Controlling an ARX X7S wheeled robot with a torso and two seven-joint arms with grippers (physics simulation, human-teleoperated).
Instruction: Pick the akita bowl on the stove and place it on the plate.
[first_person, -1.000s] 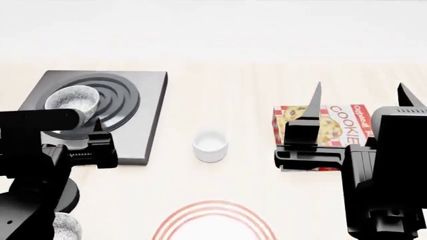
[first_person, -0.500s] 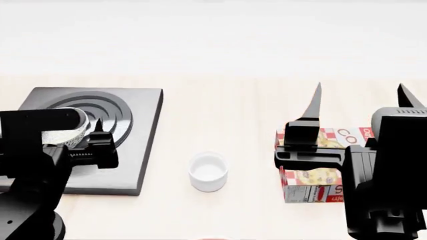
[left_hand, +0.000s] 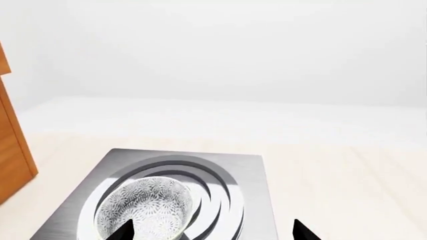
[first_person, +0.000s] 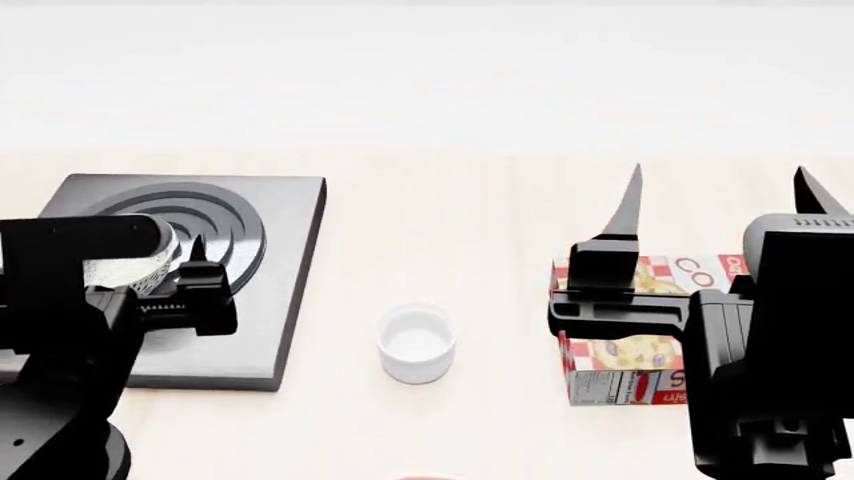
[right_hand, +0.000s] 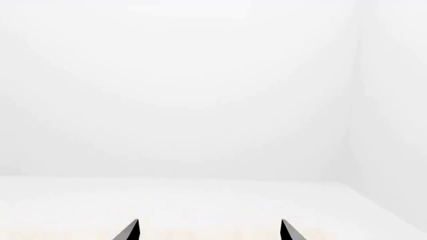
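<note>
While left arm hides akita bowl (first_person: 127, 268) on stove (first_person: 287, 270), both end effectors spread.

The bowl (left_hand: 144, 208) sits on the stove (left_hand: 257, 200) rings, partly between the left gripper (left_hand: 212, 231) tips, spread apart.

Both black arms reach forward, the left gripper (left_hand: 212, 232) and right gripper (first_person: 718, 195) with fingers spread apart, holding nothing.

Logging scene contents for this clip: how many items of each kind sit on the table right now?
Bowl: 2
Stove: 1
White cup: 1
Cookie box: 1
Plate, only a rim sliver showing: 1
Wooden cabinet: 1
Total: 7
</note>
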